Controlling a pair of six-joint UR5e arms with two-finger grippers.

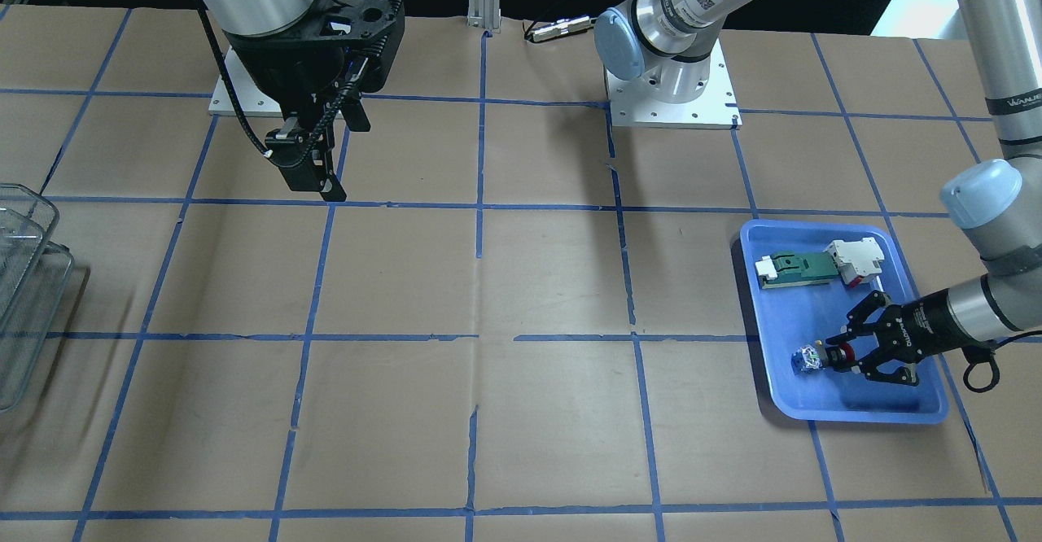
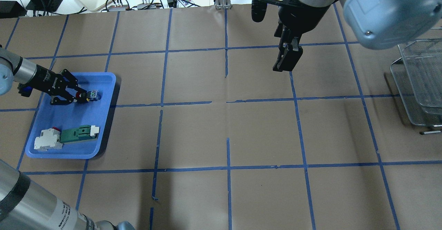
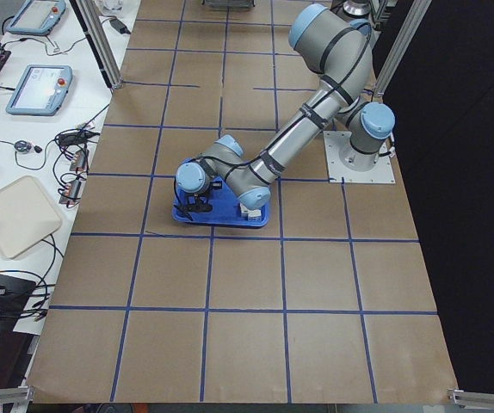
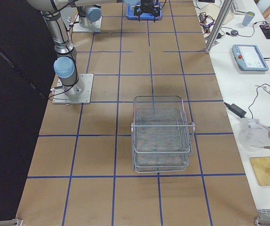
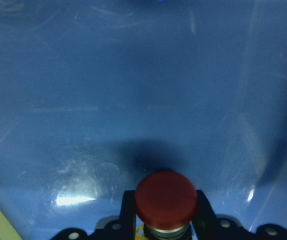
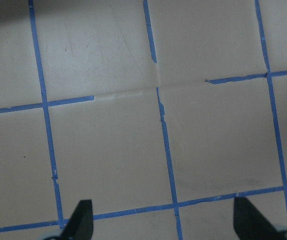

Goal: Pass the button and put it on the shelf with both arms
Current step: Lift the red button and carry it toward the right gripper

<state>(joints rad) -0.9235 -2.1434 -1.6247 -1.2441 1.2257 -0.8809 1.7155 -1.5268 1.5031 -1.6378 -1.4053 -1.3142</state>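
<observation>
The button (image 1: 811, 358) lies low in the blue tray (image 1: 814, 229), red head toward my left gripper (image 1: 837, 355), bluish-white block pointing away. The left gripper's fingers are closed on its collar. In the left wrist view the red head (image 5: 166, 197) sits between the black fingers (image 5: 127, 209) over the tray floor. It also shows in the overhead view (image 2: 92, 95) at the left gripper (image 2: 82, 97). My right gripper (image 1: 324, 184) hangs open and empty over bare table, far from the button; its fingertips (image 6: 82, 216) stand wide apart. The wire-mesh shelf (image 4: 161, 136) stands at the table's right end (image 2: 418, 81).
The tray (image 2: 103, 75) also holds a green-and-white flat part (image 1: 802, 268) and a white block with a red bit (image 1: 855, 257) at its robot-side end. Brown paper with a blue tape grid covers the table. Cables and tablets lie beyond the far edge.
</observation>
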